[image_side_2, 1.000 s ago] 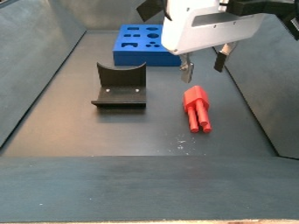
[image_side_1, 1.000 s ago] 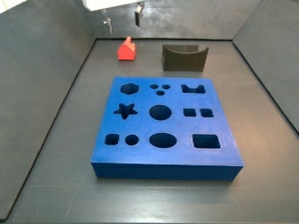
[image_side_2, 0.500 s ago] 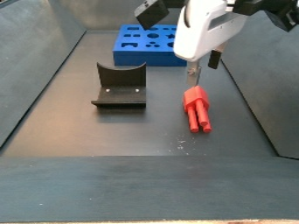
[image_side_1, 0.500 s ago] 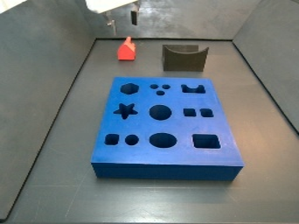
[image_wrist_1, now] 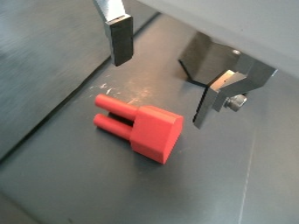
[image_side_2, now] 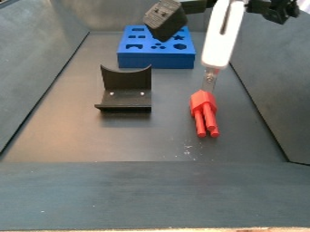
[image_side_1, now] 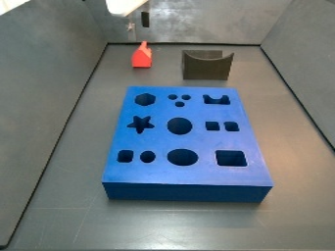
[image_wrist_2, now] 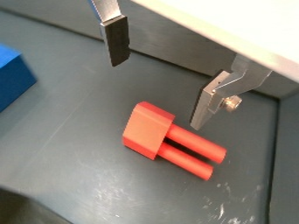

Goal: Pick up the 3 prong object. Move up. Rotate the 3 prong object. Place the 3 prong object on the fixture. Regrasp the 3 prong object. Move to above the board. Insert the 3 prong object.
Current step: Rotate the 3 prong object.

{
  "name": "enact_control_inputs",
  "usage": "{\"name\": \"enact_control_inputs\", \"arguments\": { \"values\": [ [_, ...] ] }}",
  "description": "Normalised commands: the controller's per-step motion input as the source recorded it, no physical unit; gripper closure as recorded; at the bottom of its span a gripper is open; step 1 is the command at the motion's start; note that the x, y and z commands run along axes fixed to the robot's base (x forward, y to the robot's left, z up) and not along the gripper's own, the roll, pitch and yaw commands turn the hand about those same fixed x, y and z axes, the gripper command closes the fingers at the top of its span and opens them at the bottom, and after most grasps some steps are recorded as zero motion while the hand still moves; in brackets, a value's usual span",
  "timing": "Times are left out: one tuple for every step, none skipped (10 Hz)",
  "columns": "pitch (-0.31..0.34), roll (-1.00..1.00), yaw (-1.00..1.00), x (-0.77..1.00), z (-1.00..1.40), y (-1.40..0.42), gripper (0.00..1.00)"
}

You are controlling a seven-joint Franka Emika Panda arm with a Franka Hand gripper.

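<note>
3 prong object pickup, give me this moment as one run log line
phase: approach | gripper: open, above the piece, empty | 3 prong object: flat on floor, ungrasped | fixture: empty | board: no insert

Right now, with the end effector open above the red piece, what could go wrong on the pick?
1. The end effector hangs open above the 3 prong object, which lies flat on the floor. In both wrist views the piece looks off-centre between the fingers, so one pad may touch first and push it.
2. The fingers might close across the prongs rather than the block end, giving a weak, tilted hold.
</note>
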Motion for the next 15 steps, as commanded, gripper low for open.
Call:
{"name": "enact_control_inputs", "arguments": {
  "values": [
    [-0.005, 0.00, 1.00, 0.04, -0.04, 0.00, 0.00],
    [-0.005, 0.00, 1.00, 0.04, -0.04, 0.00, 0.00],
    [-0.005, 0.00, 1.00, 0.04, -0.04, 0.00, 0.00],
    [-0.006, 0.00, 1.00, 0.04, -0.04, 0.00, 0.00],
    [-0.006, 0.00, 1.00, 0.04, -0.04, 0.00, 0.00],
    [-0.006, 0.00, 1.00, 0.04, -0.04, 0.00, 0.00],
    [-0.006, 0.00, 1.00, 0.04, -0.04, 0.00, 0.00],
    [-0.007, 0.00, 1.00, 0.04, -0.04, 0.00, 0.00],
    [-0.007, 0.00, 1.00, 0.04, -0.04, 0.00, 0.00],
    [-0.008, 0.00, 1.00, 0.04, -0.04, 0.00, 0.00],
    [-0.008, 0.00, 1.00, 0.04, -0.04, 0.00, 0.00],
    [-0.008, 0.00, 1.00, 0.04, -0.04, 0.00, 0.00],
    [-0.009, 0.00, 1.00, 0.04, -0.04, 0.00, 0.00],
    [-0.010, 0.00, 1.00, 0.04, -0.04, 0.00, 0.00],
    [-0.010, 0.00, 1.00, 0.04, -0.04, 0.00, 0.00]
  ]
}}
